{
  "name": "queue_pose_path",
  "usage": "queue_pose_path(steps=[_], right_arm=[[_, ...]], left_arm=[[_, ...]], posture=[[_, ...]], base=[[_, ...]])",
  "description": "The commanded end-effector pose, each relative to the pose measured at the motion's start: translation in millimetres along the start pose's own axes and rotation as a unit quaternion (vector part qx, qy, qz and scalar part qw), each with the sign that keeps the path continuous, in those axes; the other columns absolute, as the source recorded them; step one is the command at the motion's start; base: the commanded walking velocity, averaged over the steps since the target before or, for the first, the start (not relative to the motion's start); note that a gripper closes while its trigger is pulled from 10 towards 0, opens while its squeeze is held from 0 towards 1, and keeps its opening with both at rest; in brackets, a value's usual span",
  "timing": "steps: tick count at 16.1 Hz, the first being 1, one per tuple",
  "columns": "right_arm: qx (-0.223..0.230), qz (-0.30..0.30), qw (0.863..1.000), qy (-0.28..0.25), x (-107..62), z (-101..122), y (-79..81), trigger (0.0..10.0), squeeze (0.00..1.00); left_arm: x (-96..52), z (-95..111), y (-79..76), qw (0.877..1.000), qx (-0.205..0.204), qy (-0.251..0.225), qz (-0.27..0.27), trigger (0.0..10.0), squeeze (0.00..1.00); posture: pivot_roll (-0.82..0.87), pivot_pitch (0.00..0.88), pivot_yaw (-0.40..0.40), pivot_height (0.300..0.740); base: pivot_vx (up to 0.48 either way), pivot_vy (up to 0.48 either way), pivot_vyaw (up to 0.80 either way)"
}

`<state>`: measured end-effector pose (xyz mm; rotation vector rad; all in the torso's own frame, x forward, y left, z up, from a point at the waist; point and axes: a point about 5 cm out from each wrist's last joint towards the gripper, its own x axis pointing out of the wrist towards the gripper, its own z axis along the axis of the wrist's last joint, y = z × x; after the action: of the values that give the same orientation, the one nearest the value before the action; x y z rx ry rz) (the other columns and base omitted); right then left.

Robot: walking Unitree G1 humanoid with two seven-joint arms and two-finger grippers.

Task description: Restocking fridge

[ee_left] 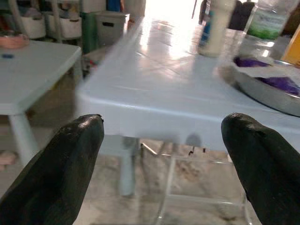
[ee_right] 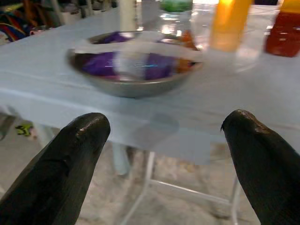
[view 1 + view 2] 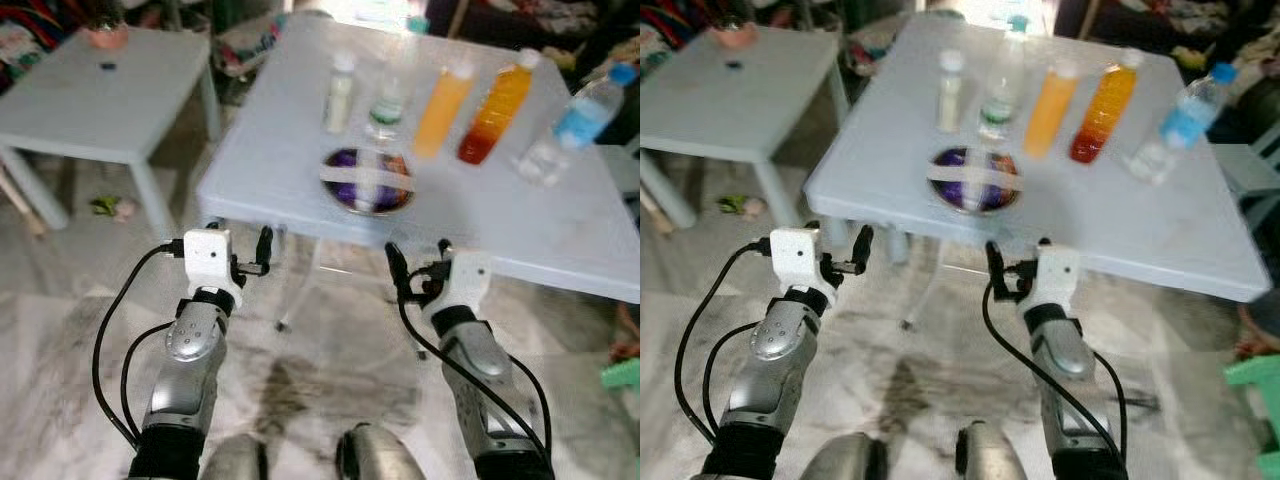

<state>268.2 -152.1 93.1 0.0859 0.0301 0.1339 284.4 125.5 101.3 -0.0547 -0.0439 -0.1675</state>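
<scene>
I stand in front of a light blue table [image 3: 300,180], and I take this table as my landmark. Both my arms are raised before its near edge. My left gripper [image 3: 252,252] is slightly higher than the table top, in front of the near left corner of the table, with its two black fingers [image 1: 65,159] spread wide and nothing between them. My right gripper [image 3: 420,268] is slightly higher than the table top, in front of the middle of the near edge, also with its fingers [image 2: 61,164] spread apart and empty. Neither gripper touches the table.

On the table, close to the near edge, there is a metal bowl [image 3: 367,180] with something purple inside and a pale strip lying across it. Behind the bowl, further from me, the bottles stand upright in a row: a small pale bottle [image 3: 340,92] with a white cap, a clear bottle with a green label [image 3: 386,105], an orange juice bottle [image 3: 444,105], a darker orange-red bottle [image 3: 496,108], and at the right end a clear water bottle [image 3: 575,125] with a blue label, which looks tilted.

To the left of the table stands a second, smaller table [image 3: 100,100], well apart from my grippers, with a pink dish [image 3: 107,36] at its far side. The floor [image 3: 300,390] under me is grey marble.
</scene>
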Motion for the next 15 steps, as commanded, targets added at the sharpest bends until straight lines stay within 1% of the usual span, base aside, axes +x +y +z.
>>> queue_pose_path(steps=[1,3,6,8,9,11,12,14,15], right_arm=[[-0.004,-0.004,1.000,-0.002,-0.9,2.0,-4.8,10.0,0.00],[-0.001,-0.003,1.000,0.003,-1.0,1.1,-4.6,10.0,0.00],[0.002,-0.006,1.000,0.003,-0.4,0.9,-4.9,10.0,0.00],[0.003,-0.009,1.000,0.001,-0.5,1.4,-5.4,10.0,0.00],[-0.010,-0.006,1.000,-0.008,-1.3,5.4,-6.0,10.0,0.00],[-0.032,-0.005,0.999,-0.039,-5.4,22.3,-8.3,10.0,0.00],[-0.035,-0.010,0.998,-0.043,-8.9,26.1,-10.9,10.0,0.00],[-0.040,-0.018,0.998,-0.036,-15.8,23.4,-16.8,10.0,0.00],[-0.043,-0.020,0.998,-0.030,-18.1,20.0,-18.9,10.0,0.00]], left_arm=[[-0.8,-0.7,-6.6,1.000,-0.002,0.000,-0.010,10.0,0.00],[-1.0,-0.5,-7.4,1.000,-0.003,-0.001,-0.011,10.0,0.00],[-0.8,0.3,-7.6,1.000,-0.001,-0.003,-0.015,10.0,0.00],[-1.0,0.8,-8.4,1.000,-0.008,-0.003,-0.022,10.0,0.00],[-2.5,2.7,-6.8,1.000,-0.004,-0.007,-0.021,10.0,0.00],[-9.6,7.8,5.8,1.000,0.001,-0.015,-0.001,10.0,0.00],[-14.1,8.0,11.9,1.000,0.003,-0.015,0.007,10.0,0.00],[-20.5,5.3,19.3,1.000,0.008,-0.009,0.017,10.0,0.00],[-21.5,4.3,20.4,1.000,0.007,-0.007,0.021,10.0,0.00]], posture=[[0.02,0.124,-0.050,0.740],[0.02,0.125,-0.050,0.740],[0.02,0.127,-0.049,0.740],[0.02,0.126,-0.048,0.740],[0.02,0.125,-0.045,0.740],[0.02,0.123,-0.041,0.740],[0.02,0.121,-0.041,0.740],[0.02,0.118,-0.042,0.740],[0.02,0.115,-0.044,0.740]], base=[[0.000,0.000,0.00],[0.000,0.000,0.00],[0.000,0.000,-0.80],[0.000,0.000,-0.72],[0.000,0.000,0.00],[0.000,0.000,0.00],[0.000,0.000,0.00],[0.000,0.000,0.00],[0.255,0.000,0.00]])
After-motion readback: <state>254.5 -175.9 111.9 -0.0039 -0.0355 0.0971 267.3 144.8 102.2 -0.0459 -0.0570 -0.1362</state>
